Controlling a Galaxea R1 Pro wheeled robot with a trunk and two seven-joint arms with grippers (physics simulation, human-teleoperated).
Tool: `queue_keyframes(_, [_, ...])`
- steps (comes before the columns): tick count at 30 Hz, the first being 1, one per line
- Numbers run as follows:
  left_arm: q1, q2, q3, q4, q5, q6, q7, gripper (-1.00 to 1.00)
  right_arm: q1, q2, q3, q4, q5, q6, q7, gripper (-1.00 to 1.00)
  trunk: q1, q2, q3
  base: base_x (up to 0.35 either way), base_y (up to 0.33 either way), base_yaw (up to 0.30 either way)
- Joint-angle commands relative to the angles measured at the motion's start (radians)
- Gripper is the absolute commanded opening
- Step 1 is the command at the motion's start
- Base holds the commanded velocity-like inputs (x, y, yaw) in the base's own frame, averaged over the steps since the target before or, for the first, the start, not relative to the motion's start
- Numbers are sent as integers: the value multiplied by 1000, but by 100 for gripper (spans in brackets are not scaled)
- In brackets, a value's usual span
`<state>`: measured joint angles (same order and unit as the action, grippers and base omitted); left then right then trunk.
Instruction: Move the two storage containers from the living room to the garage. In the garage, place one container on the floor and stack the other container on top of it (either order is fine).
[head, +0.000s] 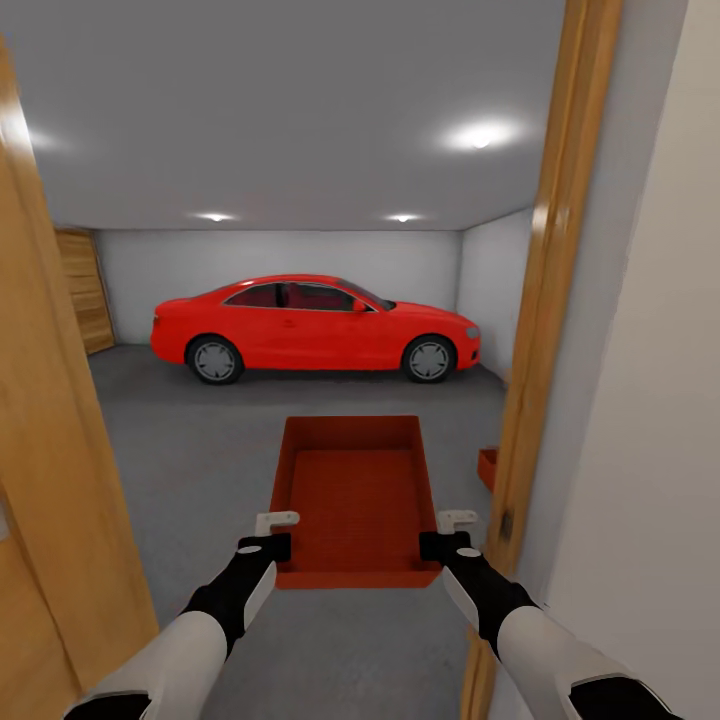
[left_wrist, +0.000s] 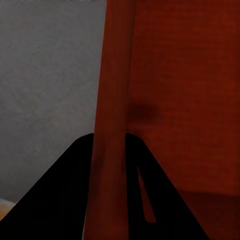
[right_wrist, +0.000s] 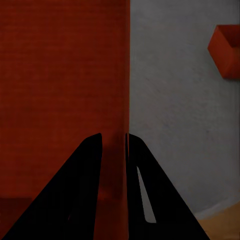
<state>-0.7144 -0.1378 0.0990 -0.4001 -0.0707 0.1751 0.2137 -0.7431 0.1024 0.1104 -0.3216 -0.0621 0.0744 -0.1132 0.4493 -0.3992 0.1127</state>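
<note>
Both arms reach forward from the near edge of the head view, white forearms ending in black wrists. Left gripper (head: 277, 533) is clamped on the left wall of a red-orange storage container (head: 357, 500), close to its near left corner; the left wrist view shows that wall (left_wrist: 112, 100) standing between the two dark fingers (left_wrist: 60, 200), jaws closed on it. Right gripper (head: 452, 533) grips the right wall near the near right corner; in the right wrist view the thin wall (right_wrist: 126, 75) runs between the two dark fingers (right_wrist: 75, 200), jaws closed on it likewise. Held level between the two arms, the container is open-topped and shows a flat ribbed bottom, with the dark grey floor (head: 200, 440) visible beneath and around it.

Left of the arms stands a light wooden door panel (head: 50, 480). Ahead lies the garage, with white-grey walls, a grey ceiling (head: 300, 100) and round lights. A red car (head: 315, 328) is parked side-on against the far wall, well beyond the held container. Right of the container rises a wooden door frame (head: 545, 300), then a beige wall (head: 650, 400).

A second storage container (head: 488, 467) rests on the floor just beside the frame, partly hidden by it; the right wrist view shows one corner of it (right_wrist: 226, 50), apart from the held container.
</note>
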Motion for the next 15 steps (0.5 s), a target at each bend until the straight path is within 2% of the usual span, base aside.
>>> queue_keyframes(1, [0, -2, 28, -52, 34, 7, 64, -100, 1, 2, 3, -1, -26, 5, 7, -100, 1, -1, 0, 231, 220, -35])
queue_keyframes(8, [0, -2, 28, -52, 34, 7, 65, -100, 1, 1, 3, -1, -25, 5, 7, -100, 1, -1, 0, 200, 180, -6])
queue_keyframes(15, [0, -2, 28, -52, 34, 7, 65, -100, 1, 0, 3, -1, -25, 5, 7, -100, 1, -1, 0, 27, 22, 0])
